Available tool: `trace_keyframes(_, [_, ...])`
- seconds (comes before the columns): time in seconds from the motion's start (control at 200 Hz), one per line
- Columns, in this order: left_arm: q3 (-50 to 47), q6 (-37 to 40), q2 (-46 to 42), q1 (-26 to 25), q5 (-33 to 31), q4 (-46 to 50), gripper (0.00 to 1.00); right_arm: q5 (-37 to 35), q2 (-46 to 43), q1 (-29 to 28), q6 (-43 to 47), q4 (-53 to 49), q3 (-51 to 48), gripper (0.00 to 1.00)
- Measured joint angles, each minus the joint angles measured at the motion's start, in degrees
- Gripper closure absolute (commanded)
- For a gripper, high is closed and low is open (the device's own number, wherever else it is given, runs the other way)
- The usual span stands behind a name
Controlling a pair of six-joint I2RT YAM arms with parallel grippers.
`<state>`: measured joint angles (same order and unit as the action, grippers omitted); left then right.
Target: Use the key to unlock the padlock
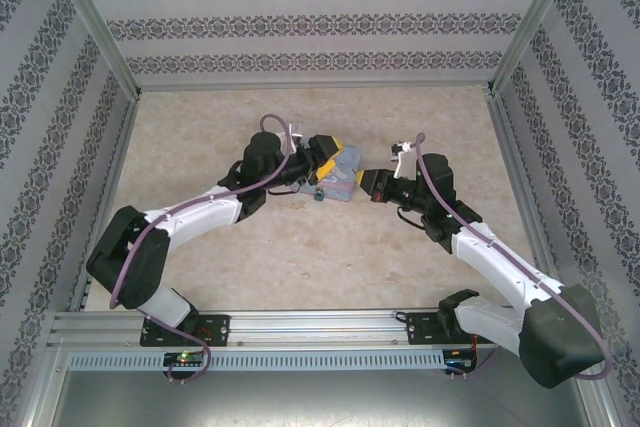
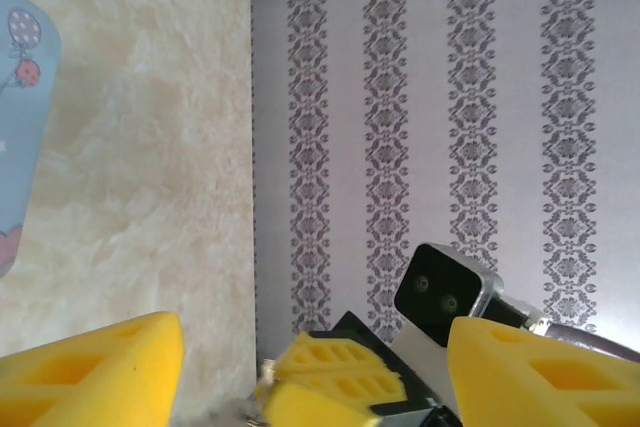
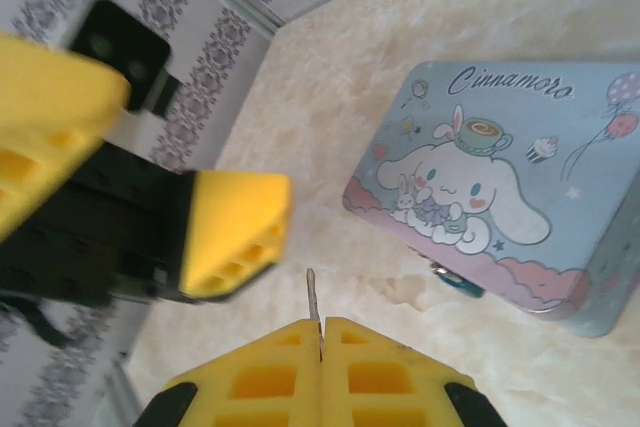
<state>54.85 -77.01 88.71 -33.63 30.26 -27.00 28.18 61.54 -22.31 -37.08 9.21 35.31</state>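
My right gripper is shut on the key, a thin dark sliver standing up from between its yellow pads. The padlock is a tiny teal thing at the lower edge of the pale-blue cartoon tin, apart from the key. My left gripper is open, its yellow fingers spread wide, facing the right gripper's pads. From above, the left gripper is over the tin, and the right gripper is at the tin's right side.
Patterned walls and metal rails enclose the beige marbled table. One of the left gripper's yellow fingers hangs close to the key's tip on its left. Open tabletop lies in front of and behind the tin.
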Motion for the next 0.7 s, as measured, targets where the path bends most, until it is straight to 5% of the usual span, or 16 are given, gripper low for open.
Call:
trace_keyframes(0.355, [4.9,-2.67,-0.57,0.0,4.04,19.87,0.4,-19.76,0.02,-14.78,16.41,-11.89,6.23,1.0])
trace_keyframes(0.699, [3.98,-4.85,-0.59,0.0,3.56,22.8,0.49,-31.98,2.27,-21.24,23.96,-14.62,8.94,1.0])
